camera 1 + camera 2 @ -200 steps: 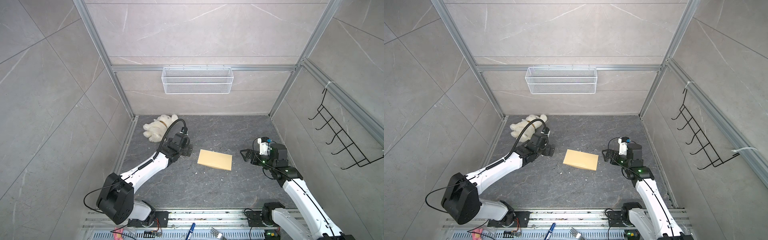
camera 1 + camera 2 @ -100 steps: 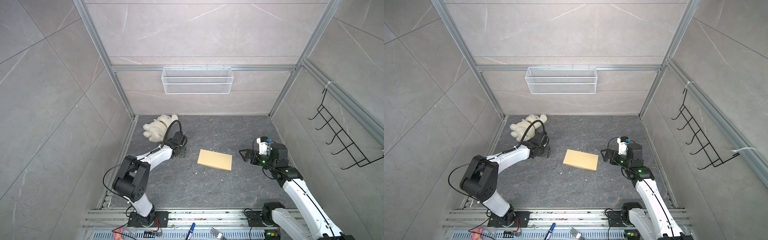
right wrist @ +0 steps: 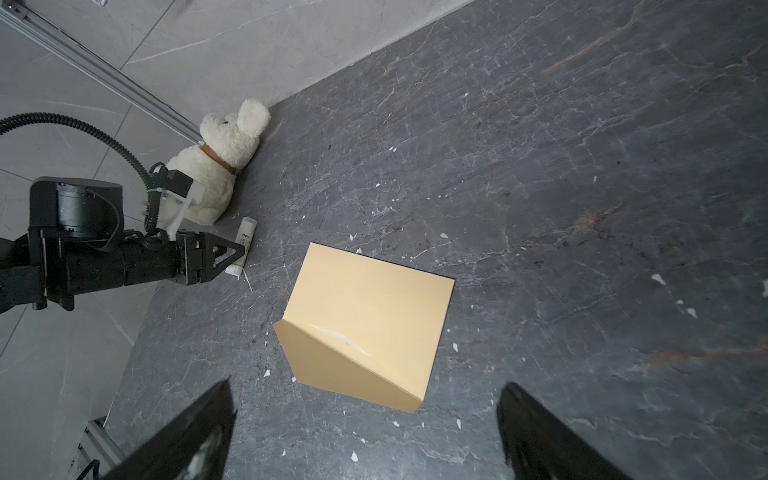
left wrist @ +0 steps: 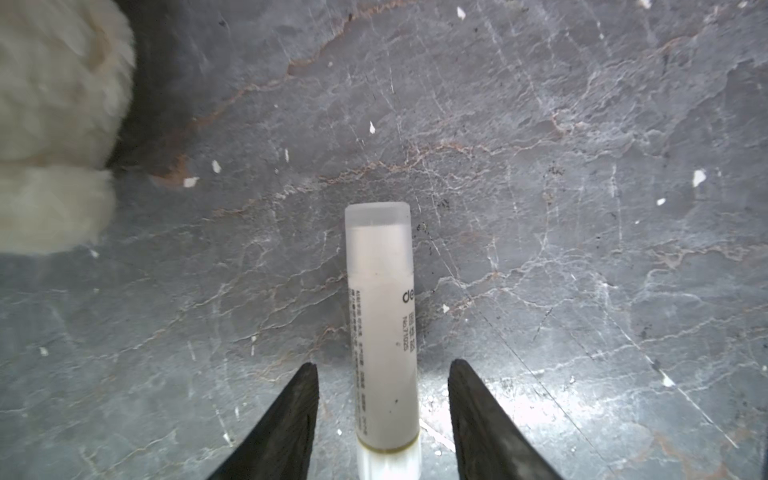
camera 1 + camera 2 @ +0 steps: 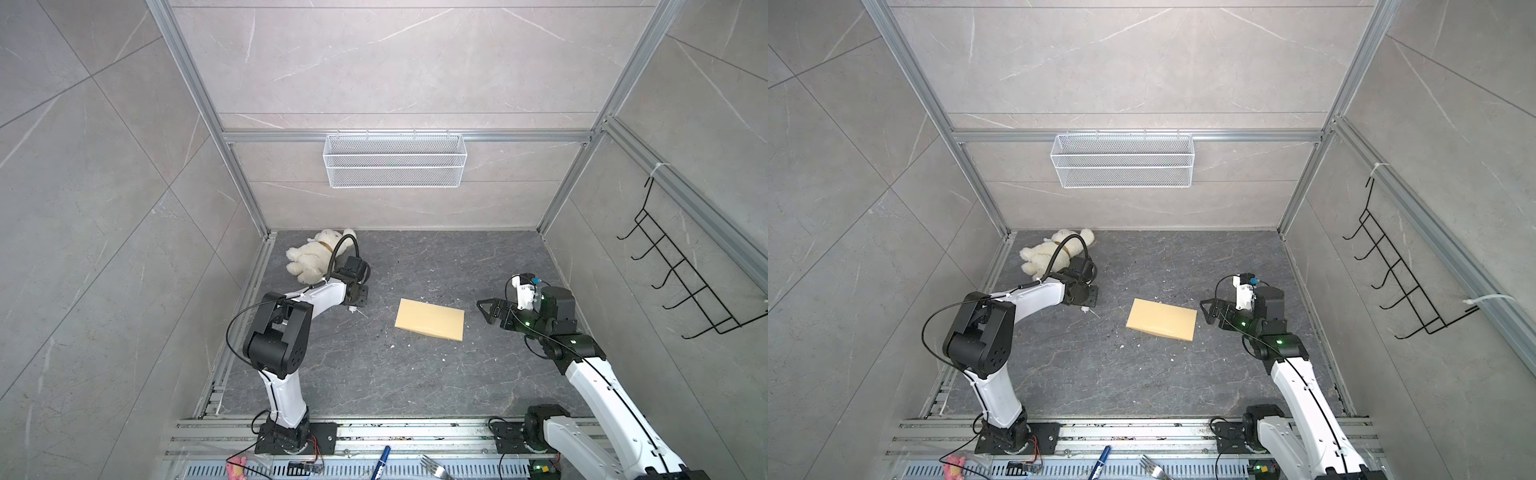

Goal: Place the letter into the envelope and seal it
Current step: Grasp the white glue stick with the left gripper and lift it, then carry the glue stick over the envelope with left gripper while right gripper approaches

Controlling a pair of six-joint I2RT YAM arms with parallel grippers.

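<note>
Bench is dark grey w/ marble veins, and small white flecks are scattered all over it. Approx. mid-bench lies the envelope, flat, w/ the flap along one long edge half lifted. In the back-left corner lies a plush, head at the wall. A glue stick lies flat near the plush — btw. it and the envelope, touching neither.
</note>
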